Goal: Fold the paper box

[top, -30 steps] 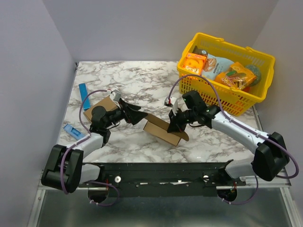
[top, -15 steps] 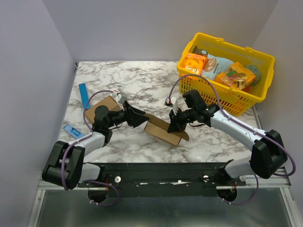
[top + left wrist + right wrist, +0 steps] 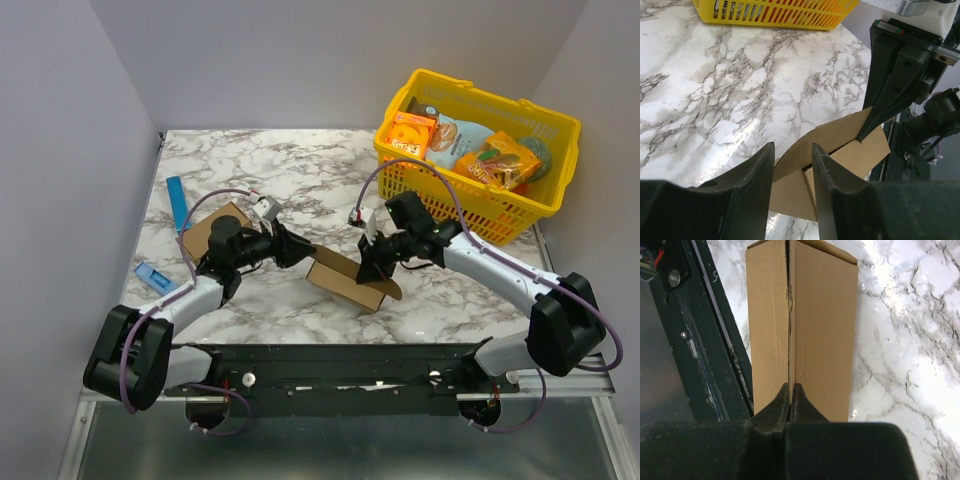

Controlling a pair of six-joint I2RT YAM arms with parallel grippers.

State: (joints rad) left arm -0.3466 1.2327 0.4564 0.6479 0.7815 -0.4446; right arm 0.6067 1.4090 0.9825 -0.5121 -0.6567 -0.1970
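1. Fingers of the left gripper (image 3: pixel 792 151) are standing narrowly apart, facing the paper box (image 3: pixel 350 278)'s open end; no grip is showing.
2. Fingers of the right gripper (image 3: pixel 790 389) are pressing shut at its top seam.
3. The box is held up above the table (image 3: pixel 300 170), its body apparently formed and its end flaps seemingly awaiting closing.

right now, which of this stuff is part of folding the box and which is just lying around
In the job: paper box; left claw; right claw.

Lying about: other brown carton; yellow basket with orange snack boxes; blue strip; small blue item.
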